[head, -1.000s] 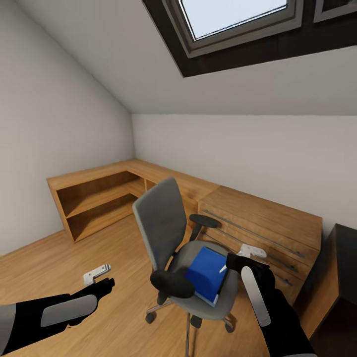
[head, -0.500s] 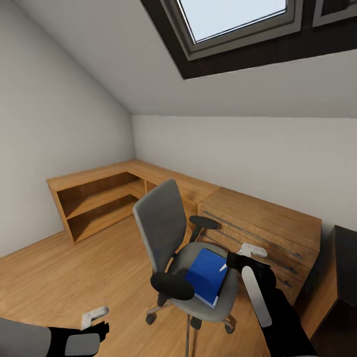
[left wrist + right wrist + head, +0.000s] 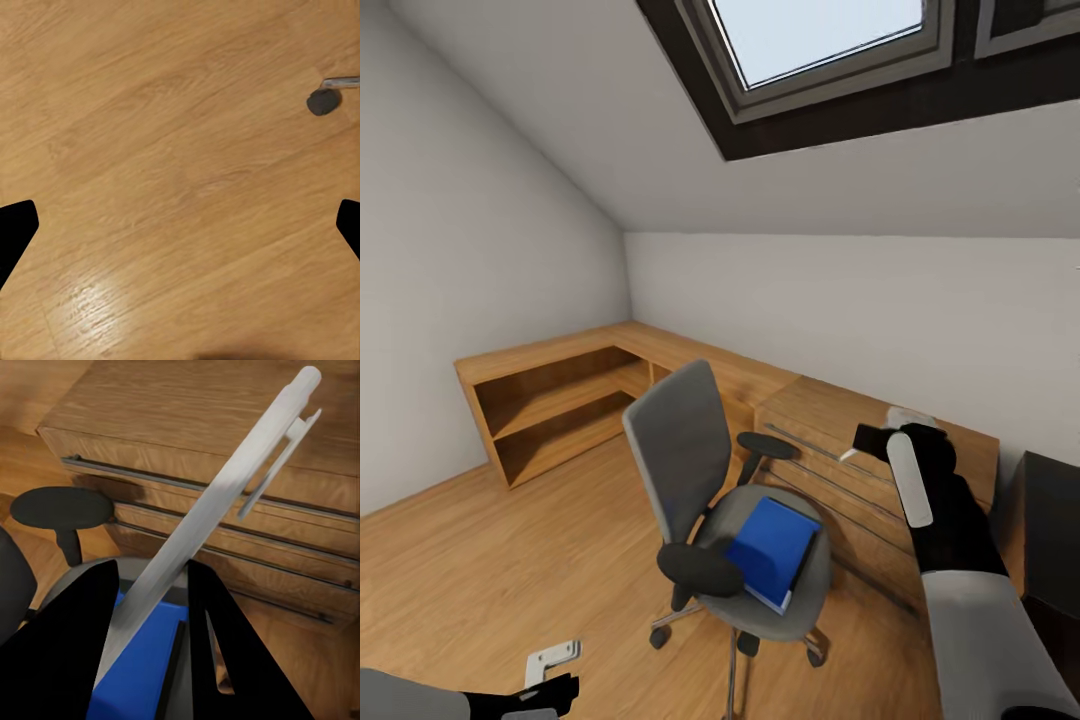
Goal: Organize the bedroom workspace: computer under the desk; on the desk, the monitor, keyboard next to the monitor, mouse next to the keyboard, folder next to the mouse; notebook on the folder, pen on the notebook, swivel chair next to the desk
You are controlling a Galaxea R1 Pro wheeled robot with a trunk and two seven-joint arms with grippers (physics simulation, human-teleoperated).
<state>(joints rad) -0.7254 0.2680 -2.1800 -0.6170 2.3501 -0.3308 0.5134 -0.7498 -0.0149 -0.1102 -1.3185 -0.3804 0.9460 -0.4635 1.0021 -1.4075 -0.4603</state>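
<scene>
While pinching the pen, right gripper hovers above drawers.

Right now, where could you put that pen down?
The top of the wooden drawer chest beside the swivel chair is bare, and so is the long wooden counter in the corner. The chair's seat is crowded by the blue folder.

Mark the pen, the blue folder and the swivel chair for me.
pen (image 3: 225, 495): right wrist view, middle of its white barrel.
blue folder (image 3: 770, 538): head view, top cover.
swivel chair (image 3: 680, 450): head view, grey backrest.
</scene>
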